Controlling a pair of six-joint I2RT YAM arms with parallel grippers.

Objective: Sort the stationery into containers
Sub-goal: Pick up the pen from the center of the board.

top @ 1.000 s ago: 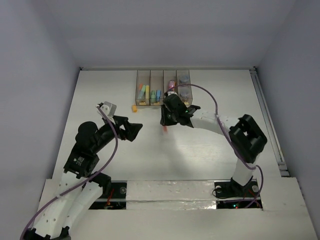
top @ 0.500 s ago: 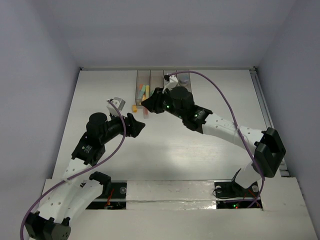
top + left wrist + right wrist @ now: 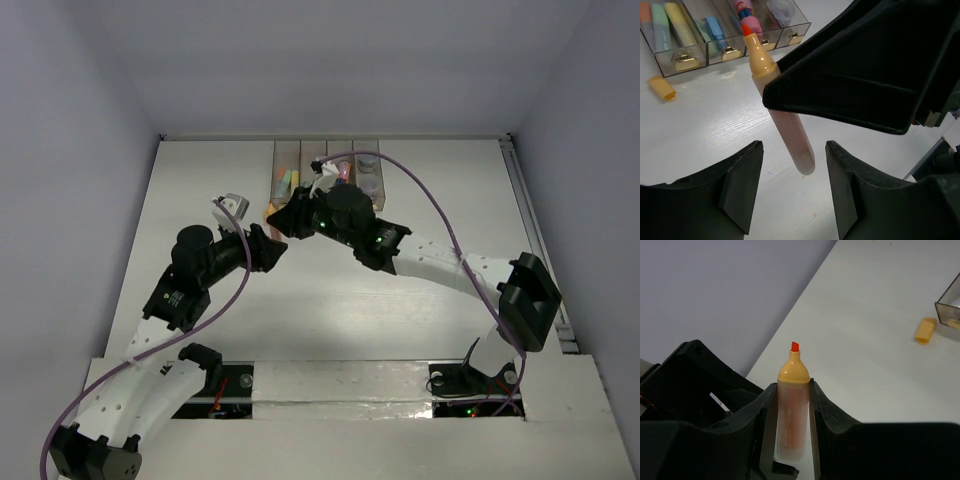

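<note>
My right gripper (image 3: 792, 387) is shut on an uncapped orange highlighter (image 3: 792, 405), its red tip pointing away from the wrist. In the left wrist view the same highlighter (image 3: 782, 125) hangs with its rounded rear end between the fingers of my left gripper (image 3: 793, 146). That gripper is open, with a gap on both sides of the barrel. From above, both grippers meet left of centre, right gripper (image 3: 288, 216) over left gripper (image 3: 274, 248). The orange cap (image 3: 662, 88) lies on the table by the containers (image 3: 687, 60), which hold yellow, green, blue and pink sticks.
The row of clear bins (image 3: 286, 152) stands against the back wall. The orange cap (image 3: 926, 330) lies just in front of their left end. The right arm (image 3: 430, 255) stretches across the middle of the white table (image 3: 400, 320). Small ink specks mark the table under the left gripper.
The right arm swung left from the bins, carrying the highlighter to the left gripper. The left gripper moved only slightly, its jaws still open around the highlighter's rear end.
</note>
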